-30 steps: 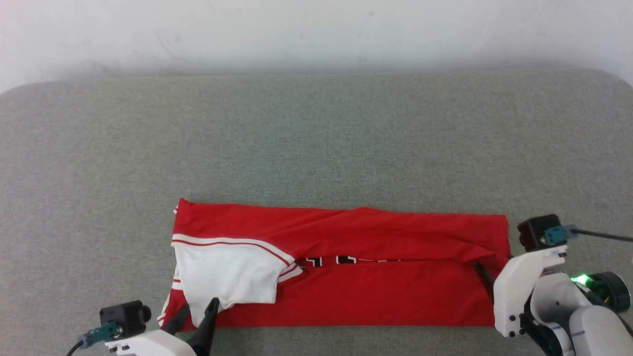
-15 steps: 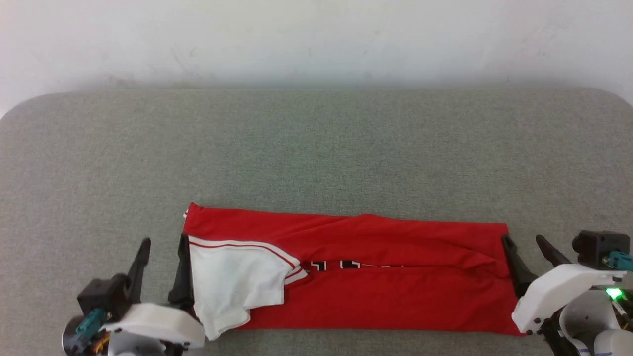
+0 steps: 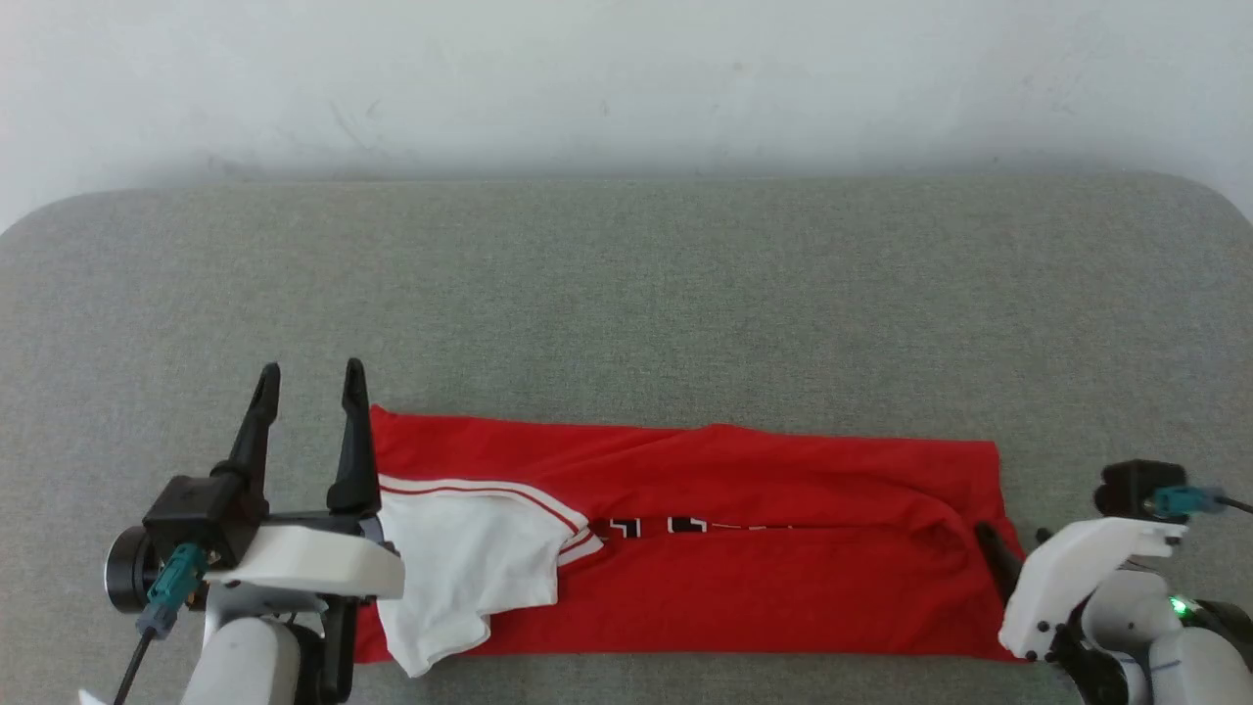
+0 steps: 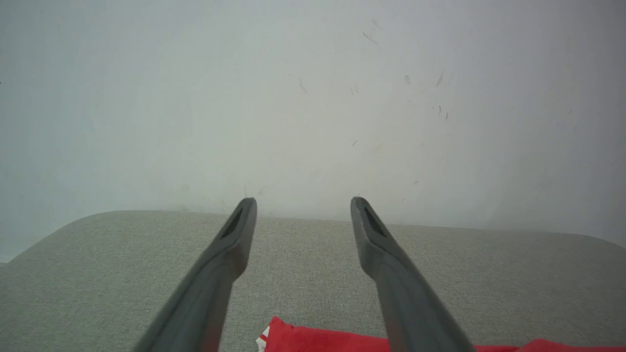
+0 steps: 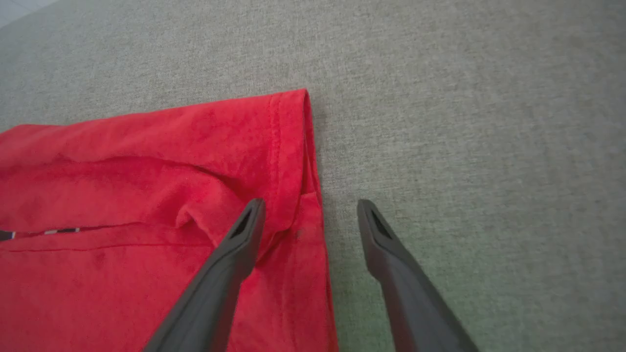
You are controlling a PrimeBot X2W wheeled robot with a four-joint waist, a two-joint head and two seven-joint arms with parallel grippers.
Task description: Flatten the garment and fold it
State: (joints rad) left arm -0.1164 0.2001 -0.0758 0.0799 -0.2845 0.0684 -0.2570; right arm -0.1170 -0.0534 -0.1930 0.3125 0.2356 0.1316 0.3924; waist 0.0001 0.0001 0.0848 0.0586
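Note:
The garment (image 3: pixel 744 587), a red jersey folded into a long strip, lies flat near the table's front edge. Its white sleeve (image 3: pixel 460 578) lies on top at the left end, and a sliver of black lettering (image 3: pixel 666 527) shows in the middle seam. My left gripper (image 3: pixel 308 377) stands open just off the garment's left end, fingers pointing away from me, holding nothing. The left wrist view shows the left gripper (image 4: pixel 303 203) pointing out over bare table toward the wall. My right gripper (image 3: pixel 1013 537) is open at the right end. In the right wrist view the right gripper (image 5: pixel 312 205) straddles the garment's hem (image 5: pixel 293 146).
The grey fabric-covered table (image 3: pixel 626 294) has rounded far corners and a wide bare stretch beyond the garment. A white wall (image 3: pixel 626 78) rises right behind it. A cable (image 3: pixel 1235 505) trails from my right wrist at the picture's right edge.
The head camera has tilted. My left gripper has swung from the sleeve's near edge to the garment's left end, fingers now pointing away. My right gripper stays open at the right end.

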